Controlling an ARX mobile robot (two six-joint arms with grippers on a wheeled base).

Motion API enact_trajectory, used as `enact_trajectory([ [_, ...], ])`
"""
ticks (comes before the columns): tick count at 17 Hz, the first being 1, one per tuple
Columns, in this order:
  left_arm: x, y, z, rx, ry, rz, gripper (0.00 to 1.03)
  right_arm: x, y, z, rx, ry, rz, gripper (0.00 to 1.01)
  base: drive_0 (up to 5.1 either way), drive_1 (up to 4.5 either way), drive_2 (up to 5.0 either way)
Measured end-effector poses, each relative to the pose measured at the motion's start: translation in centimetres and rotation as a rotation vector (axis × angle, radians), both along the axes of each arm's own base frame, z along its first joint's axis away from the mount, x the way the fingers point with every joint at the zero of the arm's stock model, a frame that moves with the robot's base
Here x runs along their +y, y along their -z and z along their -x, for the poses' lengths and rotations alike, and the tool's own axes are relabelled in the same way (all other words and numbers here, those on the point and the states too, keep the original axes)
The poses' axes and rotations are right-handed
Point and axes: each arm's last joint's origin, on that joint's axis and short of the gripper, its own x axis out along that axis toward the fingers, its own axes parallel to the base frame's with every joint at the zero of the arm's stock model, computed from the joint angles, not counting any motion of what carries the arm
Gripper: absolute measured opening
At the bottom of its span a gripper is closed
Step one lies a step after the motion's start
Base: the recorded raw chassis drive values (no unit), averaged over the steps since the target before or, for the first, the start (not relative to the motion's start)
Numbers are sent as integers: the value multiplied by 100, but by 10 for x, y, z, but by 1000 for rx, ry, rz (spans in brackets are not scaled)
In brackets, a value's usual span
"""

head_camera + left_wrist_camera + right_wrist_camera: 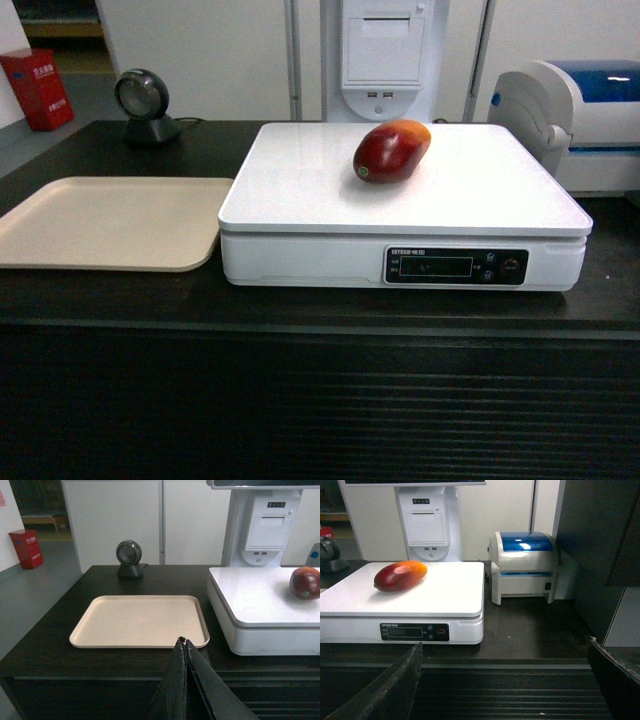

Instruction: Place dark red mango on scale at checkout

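Your glossy dark red mango (391,151), oval, fading to orange at its far end, lies on its side on the smooth flat top of the large white square plastic scale (300,190), toward 12 o'clock of the platter's centre, touching nothing else. The scale sits on the long black checkout counter (300,310) with its horizontally ribbed front. At 9 o'clock of the scale, just beside it, you have a flat beige matte tray with rounded corners (110,222). Your left gripper (185,642) has its dark fingers pressed together, holding nothing, tips short of the counter front. Your right gripper (505,652) has fingers (402,680) spread wide, holding nothing, short of the counter front.
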Motion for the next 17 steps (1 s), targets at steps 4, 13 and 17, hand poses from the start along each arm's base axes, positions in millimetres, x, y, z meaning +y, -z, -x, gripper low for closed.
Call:
enact_trajectory([
  [4,0,-1,7,-3,0,0,2,0,0,0,0,0,0,98,0,0,0],
  [13,0,4,25,12,0,0,2,0,0,0,0,0,0,98,0,0,0],
  [17,0,4,25,15,0,0,6,0,0,0,0,0,0,98,0,0,0],
])
